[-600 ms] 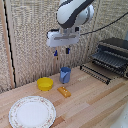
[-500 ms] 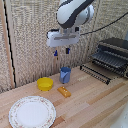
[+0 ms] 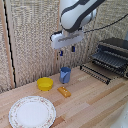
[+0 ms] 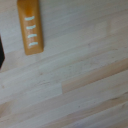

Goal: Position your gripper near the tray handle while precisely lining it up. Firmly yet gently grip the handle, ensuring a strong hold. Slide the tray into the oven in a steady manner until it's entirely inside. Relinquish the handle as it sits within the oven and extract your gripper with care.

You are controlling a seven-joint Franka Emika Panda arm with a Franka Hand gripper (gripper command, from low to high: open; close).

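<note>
My gripper (image 3: 67,50) hangs open in the air above the blue cup (image 3: 65,75), its blue-tipped fingers apart with nothing between them. The oven (image 3: 114,50) stands at the exterior view's right with its front open. The tray (image 3: 100,69), a black wire rack, sticks out of the oven toward the table's middle. The tray handle (image 3: 95,74) is the thin bar along the rack's front edge, lower than the gripper and to its right in the exterior view. The wrist view shows the wooden table, an orange block (image 4: 31,26) and a dark shape at its left edge.
On the wooden table (image 3: 95,105) sit a yellow bowl (image 3: 45,83), the orange block (image 3: 63,91) and a round patterned plate (image 3: 32,111) near the front. A wicker-like wall (image 3: 30,40) runs behind. A dark object (image 4: 1,52) touches the wrist view's edge.
</note>
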